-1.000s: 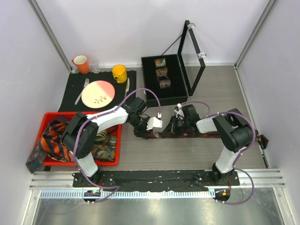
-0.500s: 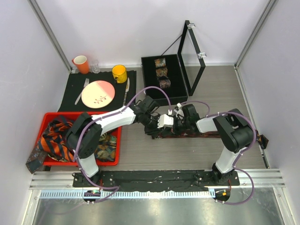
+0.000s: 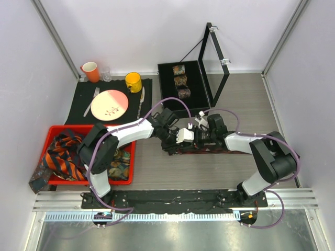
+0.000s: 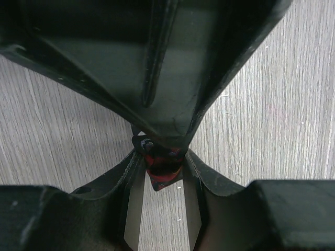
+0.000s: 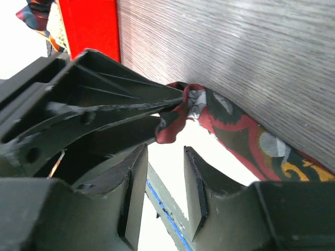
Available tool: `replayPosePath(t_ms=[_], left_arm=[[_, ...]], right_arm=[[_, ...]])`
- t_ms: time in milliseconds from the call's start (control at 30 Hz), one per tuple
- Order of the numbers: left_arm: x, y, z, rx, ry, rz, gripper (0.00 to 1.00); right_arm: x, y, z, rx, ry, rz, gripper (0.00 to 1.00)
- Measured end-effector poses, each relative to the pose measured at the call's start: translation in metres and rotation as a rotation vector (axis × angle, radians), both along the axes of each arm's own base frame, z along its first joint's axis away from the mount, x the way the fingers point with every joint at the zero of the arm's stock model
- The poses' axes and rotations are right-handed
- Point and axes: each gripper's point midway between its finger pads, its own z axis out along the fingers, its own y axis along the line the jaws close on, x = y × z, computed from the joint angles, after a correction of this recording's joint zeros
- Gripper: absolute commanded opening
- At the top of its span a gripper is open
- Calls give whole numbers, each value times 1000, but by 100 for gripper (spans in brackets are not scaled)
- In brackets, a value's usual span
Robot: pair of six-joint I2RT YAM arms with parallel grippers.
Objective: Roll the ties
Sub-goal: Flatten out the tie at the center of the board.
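Two claws: both meet at one end of the dark red tie (image 5: 235, 130), low on the table (image 3: 157, 172).
Left claw (image 4: 163, 157): its two fingers press in on the tip of the tie from both sides. I think it has a pinch on it.
Right claw (image 5: 165, 154): its fingers stand apart with a bare gap between them. It holds nothing, and the folded tip sits just past its fingertips.
Where the tie is: it lies flat on the table and runs from the claws off toward the right side, under my right arm.
How it will handle: I think it is light, soft and floppy. It will bend anywhere and may slide on the smooth wood. A roll may spring loose if I let go.
Where to hold: I would grip the thin tip, at the first small fold, and keep the rest lying straight.
Other ties: more ties lie in a heap (image 3: 63, 157) in the red bin (image 3: 78, 181), and one hangs over its edge. Three rolled ties (image 3: 180, 81) sit in the black case (image 3: 194, 104).
Hard to see: from the top, the arms cover the tip, so I cannot tell how much is rolled. The right arm hides part of the long stretch too. In the left wrist view the right claw blocks most of the picture.
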Motion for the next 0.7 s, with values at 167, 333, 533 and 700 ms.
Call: replayPosePath(t_ms=[167,333,533,700], left_arm=[[1,-1,-1,1,0,-2,37],[1,-1,-3,4,3,-4,38],[2,-3,-3,6,7,-9,37],[1,-3,-6,11,17,-10,39]], right_arm=[[-1,2,-12,10,40,-1,40],[2,6,-17,35,66,-7,40],[5,10,-15,61,57,-2,26],[3,9,-22,52,76,2,1]])
